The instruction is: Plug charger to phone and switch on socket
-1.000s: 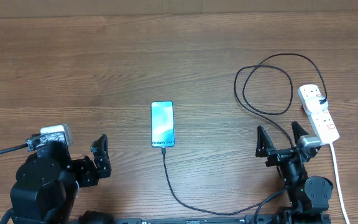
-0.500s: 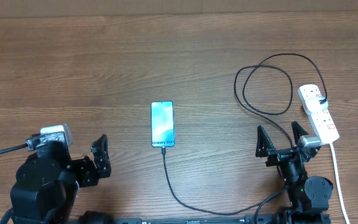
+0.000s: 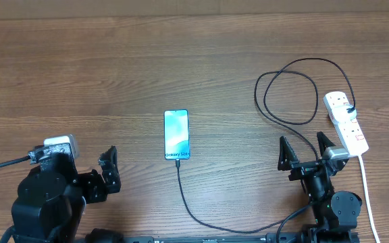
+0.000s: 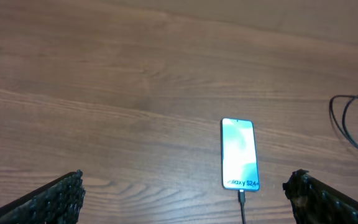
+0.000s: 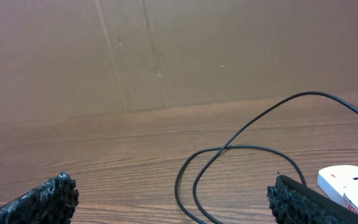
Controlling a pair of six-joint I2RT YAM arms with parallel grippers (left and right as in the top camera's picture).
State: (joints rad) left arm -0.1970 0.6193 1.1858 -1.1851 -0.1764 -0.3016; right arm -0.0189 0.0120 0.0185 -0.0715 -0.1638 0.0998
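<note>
The phone (image 3: 176,134) lies in the middle of the table, its light blue screen lit, "Galaxy S24" text at the near end. It also shows in the left wrist view (image 4: 239,153). The charger cable (image 3: 289,94) is black, loops at the right, and its connector tip (image 3: 178,163) sits in the phone's near end; the left wrist view shows the tip (image 4: 242,196). The socket (image 3: 346,121) is a white power strip at the right edge with the charger's plug in it. My left gripper (image 3: 109,169) is open and empty at the near left. My right gripper (image 3: 305,150) is open and empty beside the socket.
A white cord (image 3: 367,185) runs from the socket toward the near edge. A brown cardboard wall (image 5: 179,50) stands behind the table's far edge. The cable loop (image 5: 229,168) lies on the wood in front of my right gripper.
</note>
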